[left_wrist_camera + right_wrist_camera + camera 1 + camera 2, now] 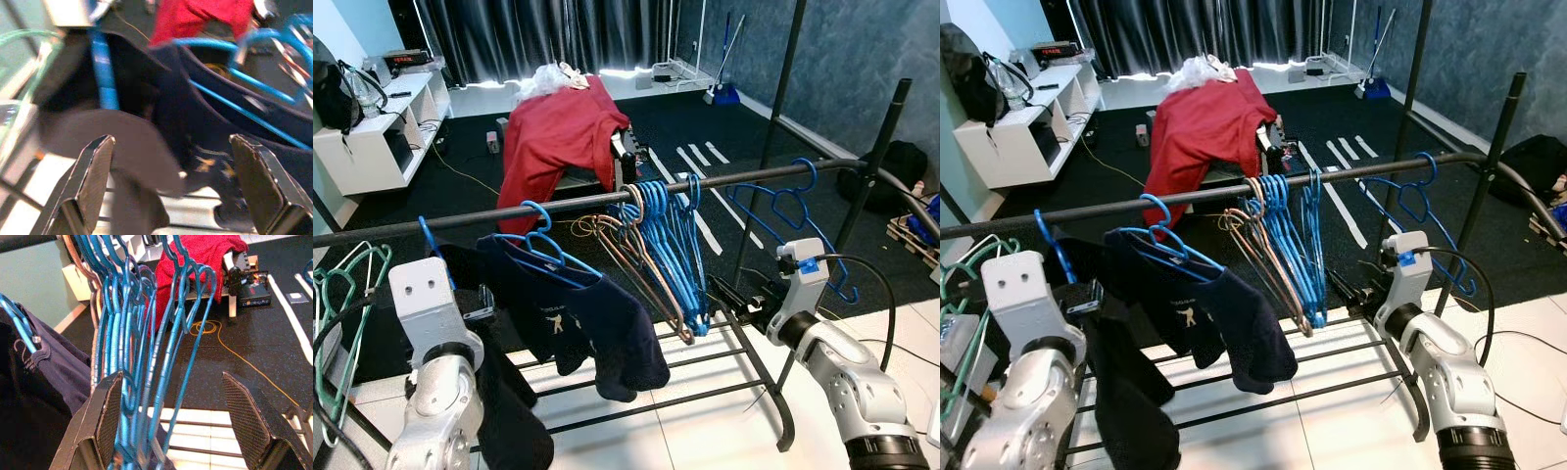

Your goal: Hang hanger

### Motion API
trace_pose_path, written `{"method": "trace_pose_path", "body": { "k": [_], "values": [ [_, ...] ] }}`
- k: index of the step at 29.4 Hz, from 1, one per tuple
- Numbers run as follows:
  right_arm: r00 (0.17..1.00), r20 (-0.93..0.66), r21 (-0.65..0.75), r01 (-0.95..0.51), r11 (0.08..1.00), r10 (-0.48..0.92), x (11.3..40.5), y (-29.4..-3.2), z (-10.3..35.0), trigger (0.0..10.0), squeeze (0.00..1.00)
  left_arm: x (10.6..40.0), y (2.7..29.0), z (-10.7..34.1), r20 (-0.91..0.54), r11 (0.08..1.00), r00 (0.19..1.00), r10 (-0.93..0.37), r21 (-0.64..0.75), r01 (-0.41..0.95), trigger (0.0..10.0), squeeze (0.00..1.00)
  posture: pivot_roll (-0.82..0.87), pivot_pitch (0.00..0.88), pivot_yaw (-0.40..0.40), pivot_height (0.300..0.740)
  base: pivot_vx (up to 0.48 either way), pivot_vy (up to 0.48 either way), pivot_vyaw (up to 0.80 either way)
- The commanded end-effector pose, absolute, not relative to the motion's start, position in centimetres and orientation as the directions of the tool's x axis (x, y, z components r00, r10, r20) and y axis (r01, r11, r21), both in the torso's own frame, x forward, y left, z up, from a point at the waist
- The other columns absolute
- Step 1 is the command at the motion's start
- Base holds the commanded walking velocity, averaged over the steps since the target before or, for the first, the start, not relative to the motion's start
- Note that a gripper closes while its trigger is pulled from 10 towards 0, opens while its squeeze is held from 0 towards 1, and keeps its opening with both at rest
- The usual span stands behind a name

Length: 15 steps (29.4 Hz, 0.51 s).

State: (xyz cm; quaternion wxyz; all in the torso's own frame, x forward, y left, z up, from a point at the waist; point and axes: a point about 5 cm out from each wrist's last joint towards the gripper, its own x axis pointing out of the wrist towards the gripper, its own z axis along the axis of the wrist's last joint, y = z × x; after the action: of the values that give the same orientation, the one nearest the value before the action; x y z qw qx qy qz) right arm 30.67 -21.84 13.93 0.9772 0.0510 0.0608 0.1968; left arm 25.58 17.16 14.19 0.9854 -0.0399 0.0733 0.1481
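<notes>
Nearest the head camera, at 7 o'clock: left gripper, fingers spread wide, nothing between them, aimed at a dark shirt draped on a blue hanger. Hook of that hanger already over the rail, at roughly 10 o'clock from centre. At the far left edge, at 9 o'clock, green hangers.

Centre, near 12 o'clock: a bunch of hangers, blue with a few brown, all hooked on the rail, bodies hanging straight down. Beyond them a red cloth over something on the dark floor.

At 4 o'clock: right gripper, also wide and empty, pointed at the bunch from just beside its lower ends. One more hanger on the rail at 2 o'clock.

Probably placed already, the shirt hanger lying more along the rail than across it, up and ahead of the left gripper, the nearer arm by far.
</notes>
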Motion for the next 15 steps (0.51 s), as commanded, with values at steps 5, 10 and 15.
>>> {"method": "trace_pose_path", "body": {
  "k": [5,10,15],
  "values": [
    [0.918,-0.084,0.142,-0.373,0.917,0.387,30.6,-21.7,14.1,10.0,0.0,28.3,18.3,13.7,-0.151,0.961,0.956,0.251,0.158,-0.227,10.0,0.0,-0.12,0.0,0.06,0.735,0.0,0.0,0.0],
    [0.921,-0.078,0.147,-0.368,0.918,0.382,30.4,-21.7,14.1,10.0,0.0,29.2,20.4,14.0,-0.143,0.94,0.943,0.302,0.212,-0.269,10.0,0.0,-0.13,0.0,0.069,0.735,0.0,0.0,0.0],
    [0.922,-0.077,0.148,-0.367,0.918,0.38,30.4,-21.7,14.1,10.0,0.0,29.4,21.7,14.7,-0.107,0.925,0.936,0.334,0.23,-0.304,10.0,0.0,-0.13,0.0,0.068,0.735,0.0,0.0,0.0]
  ]
}}
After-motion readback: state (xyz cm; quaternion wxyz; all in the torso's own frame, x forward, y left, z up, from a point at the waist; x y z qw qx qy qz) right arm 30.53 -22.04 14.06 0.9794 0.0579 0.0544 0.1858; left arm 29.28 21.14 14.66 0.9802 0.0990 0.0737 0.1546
